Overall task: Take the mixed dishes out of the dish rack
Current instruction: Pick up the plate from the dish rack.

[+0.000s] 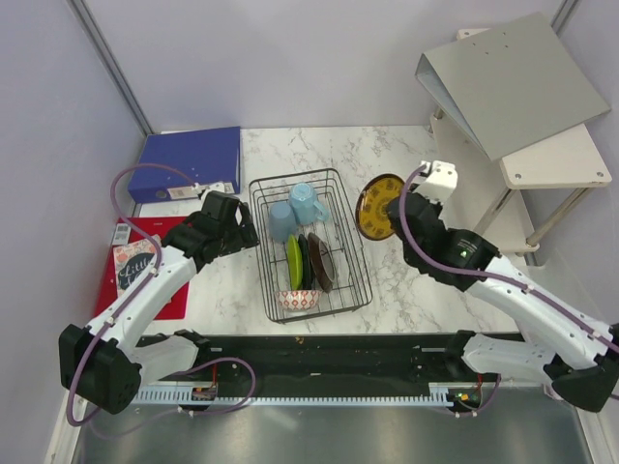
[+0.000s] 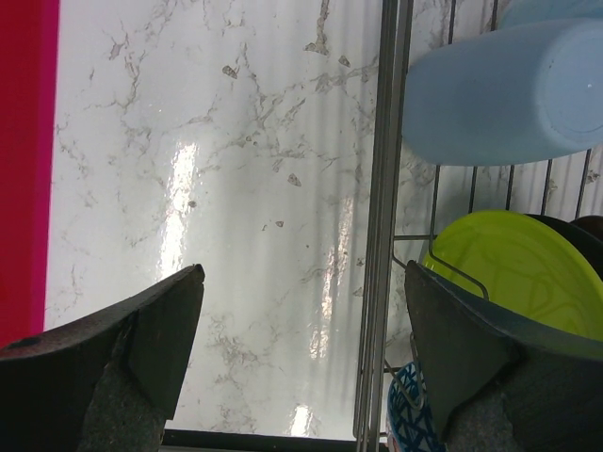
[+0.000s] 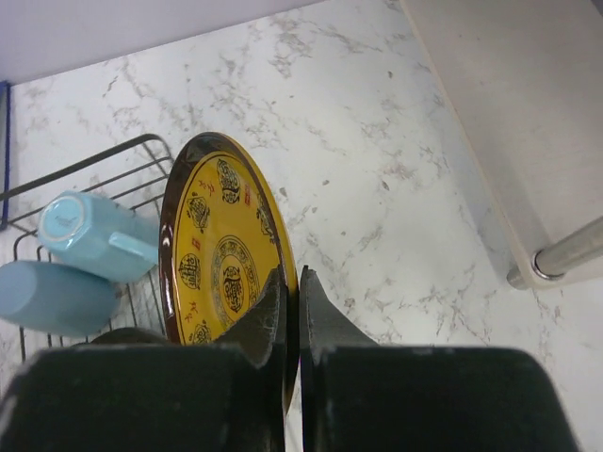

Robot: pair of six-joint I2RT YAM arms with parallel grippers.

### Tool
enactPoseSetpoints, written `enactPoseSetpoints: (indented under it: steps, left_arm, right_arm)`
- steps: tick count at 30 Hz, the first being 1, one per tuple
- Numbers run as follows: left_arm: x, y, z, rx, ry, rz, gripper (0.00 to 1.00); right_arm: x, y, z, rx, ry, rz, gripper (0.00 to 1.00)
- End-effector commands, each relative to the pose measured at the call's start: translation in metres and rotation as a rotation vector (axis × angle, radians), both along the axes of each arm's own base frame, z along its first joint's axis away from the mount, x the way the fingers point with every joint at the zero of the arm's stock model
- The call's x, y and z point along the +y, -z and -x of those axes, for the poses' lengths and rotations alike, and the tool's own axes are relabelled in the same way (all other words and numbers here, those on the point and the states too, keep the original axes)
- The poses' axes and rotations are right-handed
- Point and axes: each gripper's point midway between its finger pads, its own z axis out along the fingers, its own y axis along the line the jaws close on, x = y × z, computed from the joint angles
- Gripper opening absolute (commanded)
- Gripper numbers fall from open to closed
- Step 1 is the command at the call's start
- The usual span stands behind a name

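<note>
The black wire dish rack stands mid-table. In it are two light blue cups, a lime green plate, a black plate and a red-and-white bowl. My right gripper is shut on the rim of the yellow-brown patterned plate, holding it on edge above the table just right of the rack. My left gripper is open and straddles the rack's left wall. Beside its inner finger are a cup, the lime plate and a blue patterned bowl.
A blue ring binder lies at the back left and a red board under the left arm. At the right stands a white shelf with a grey binder on it. Its metal leg reaches the table.
</note>
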Motion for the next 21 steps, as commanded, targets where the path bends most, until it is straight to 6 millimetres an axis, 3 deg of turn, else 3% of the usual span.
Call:
enactPoseSetpoints:
  steps: [1,3,4,5,7,13,18,21]
  left_arm:
    - [-0.005,-0.009,-0.004,-0.018,-0.015,0.035,0.94]
    - [-0.007,-0.009,-0.004,-0.016,-0.01,0.041,0.94]
    - [-0.009,-0.009,-0.004,-0.011,-0.003,0.047,0.94]
    - [-0.01,-0.011,-0.004,-0.013,0.001,0.052,0.94]
    - [-0.013,-0.013,-0.005,-0.015,0.015,0.062,0.94]
    - [-0.025,-0.015,-0.006,-0.037,0.058,0.121,0.96]
    - [-0.042,-0.001,-0.01,-0.003,0.105,0.174,0.94]
    - [-0.052,0.011,-0.016,0.049,0.126,0.186,0.84]
  right_arm:
    - [0.004,0.011,-0.009,0.0,-0.015,-0.281,0.0]
    - [0.005,0.012,-0.011,-0.024,-0.029,-0.355,0.0]
    - [0.013,0.002,-0.01,-0.055,-0.068,-0.412,0.0]
    - [0.014,0.008,-0.01,-0.054,-0.081,-0.417,0.0]
    - [0.028,-0.006,-0.006,-0.097,-0.178,-0.47,0.0]
    - [0.041,-0.009,0.001,-0.127,-0.27,-0.531,0.0]
    - [0.049,-0.006,0.005,-0.125,-0.33,-0.539,0.0]
    - [0.052,-0.005,0.006,-0.12,-0.348,-0.531,0.0]
